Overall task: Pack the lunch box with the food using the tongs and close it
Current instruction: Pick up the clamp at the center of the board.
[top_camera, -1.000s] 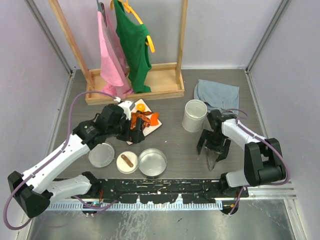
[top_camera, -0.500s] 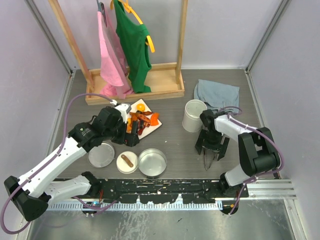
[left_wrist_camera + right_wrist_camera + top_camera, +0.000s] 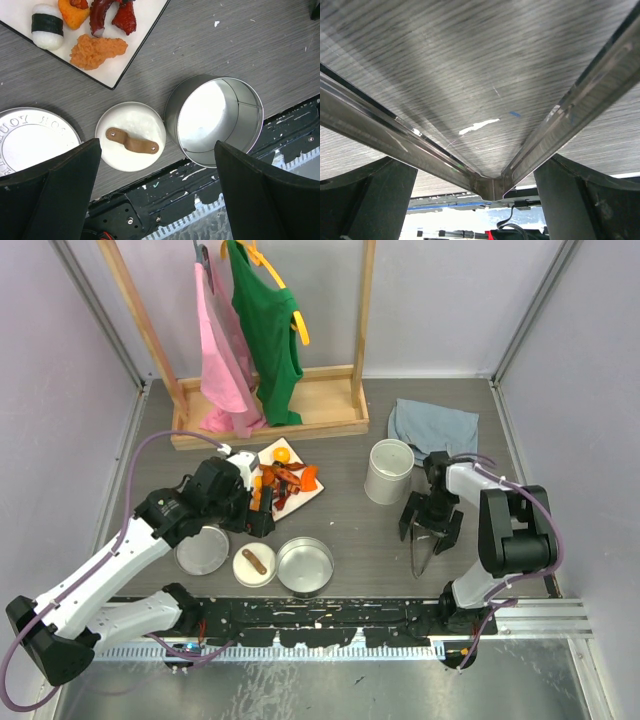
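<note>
Surface (image 3: 350, 530): grey, matte, fine wood-grain streaks.

My right end effector (image 3: 430, 530) sits low over the tongs (image 3: 395, 135), jaws spread wide. The 2 thin bright metal arms run out between my fingers (image 3: 365, 200) in a narrow V, with the joined end at the bottom of the right wrist view. I cannot tell whether the fingers touch the arms. Both tong tips are cut off by that frame. From above, the tongs read as a faint sliver lying flat.

My left end effector (image 3: 157, 150) hangs open, holding nothing, above the lunch box parts:
- wide shallow tin (image 3: 240, 100): shiny, empty, 1 seam in its wall
- small lid (image 3: 145, 120): pale on top, carrying 1 flat brown strap handle (image 3: 132, 142)
- flat lid (image 3: 35, 140): embossed lettering, partly behind my left finger
- tall cup (image 3: 388, 470): upright, standing apart, far side of the tongs

Food (image 3: 97, 50) lies on the white square plate (image 3: 145, 20): 1 crumbly orange piece, glossy dark red pieces, 1 rice roll with a black band. The plate is cut off at the top of the left wrist view. From above, my left arm covers its near-left corner.

Room: both lids and the tin line the near edge, just beside the black rail (image 3: 320, 615). Bare surface lies between the tin and the tongs.
</note>
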